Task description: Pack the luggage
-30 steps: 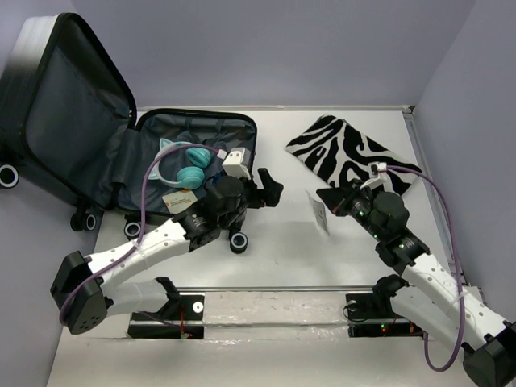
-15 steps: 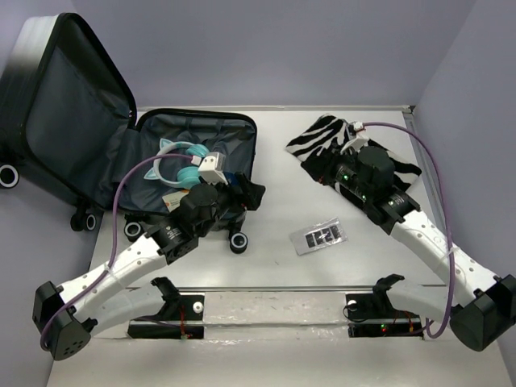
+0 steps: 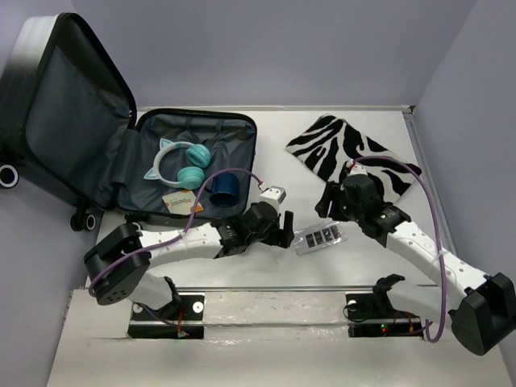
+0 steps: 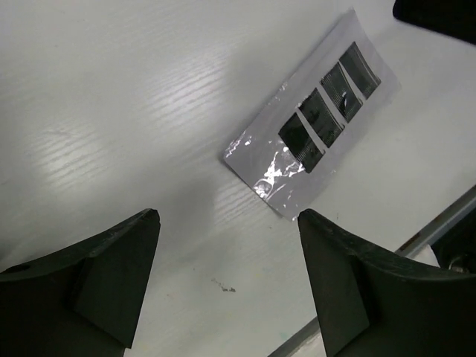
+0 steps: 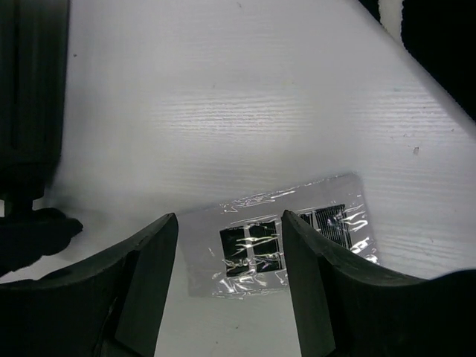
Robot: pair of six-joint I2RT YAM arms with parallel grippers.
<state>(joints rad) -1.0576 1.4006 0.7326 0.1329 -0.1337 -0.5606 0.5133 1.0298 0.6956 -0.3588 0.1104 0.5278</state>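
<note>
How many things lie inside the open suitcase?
3: headphones in the middle, a blue cup right of them, a small packet by the near rim of the suitcase. The left arm may hide more.

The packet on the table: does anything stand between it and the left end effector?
Nothing visible does: in the left wrist view only bare table lies between the open left end effector and the packet. The right end effector hangs beyond it.
</note>
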